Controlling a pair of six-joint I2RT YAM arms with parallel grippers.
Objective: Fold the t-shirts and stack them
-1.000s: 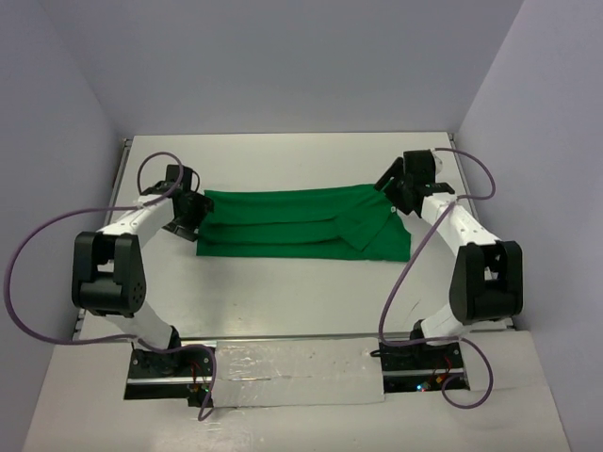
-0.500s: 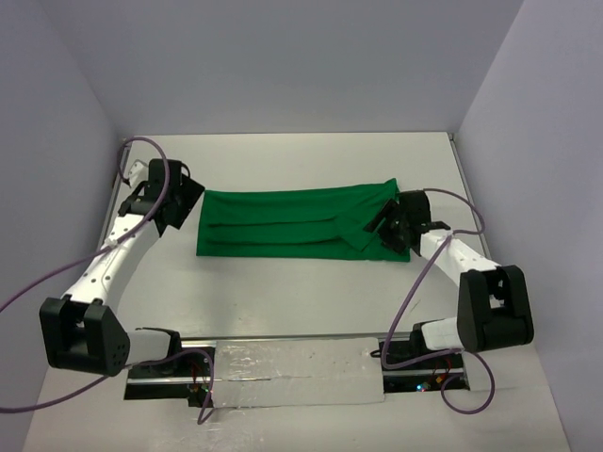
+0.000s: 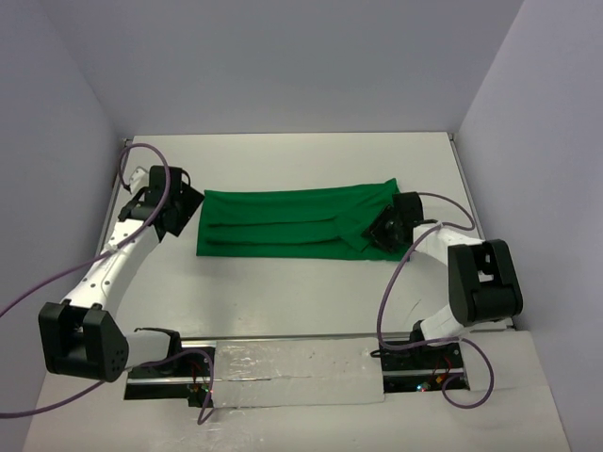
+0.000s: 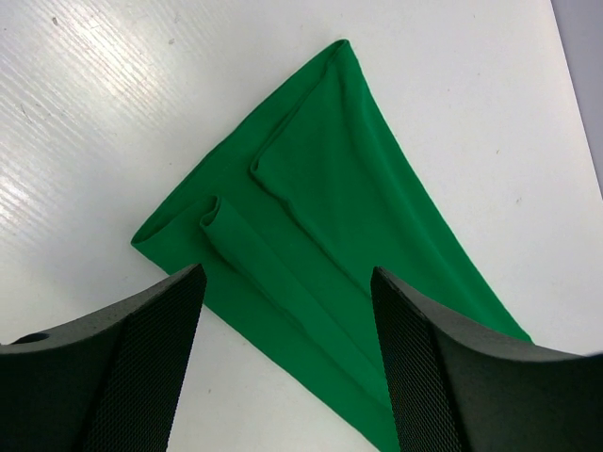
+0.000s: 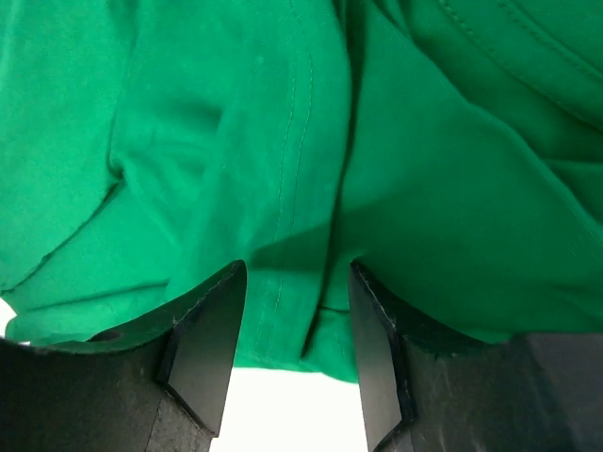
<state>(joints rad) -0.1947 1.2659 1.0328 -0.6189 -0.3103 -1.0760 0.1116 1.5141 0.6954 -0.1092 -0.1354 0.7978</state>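
The left end effector is kept spread beside the t-shirt. The right end effector is half-narrowed around a fold, and a firm pinch cannot be told. Every layer should be caught before lifting.

The plain bright-green cloth t-shirt lies flat, folded into a band running nine to three o'clock, its three-o'clock end seemingly rumpled.
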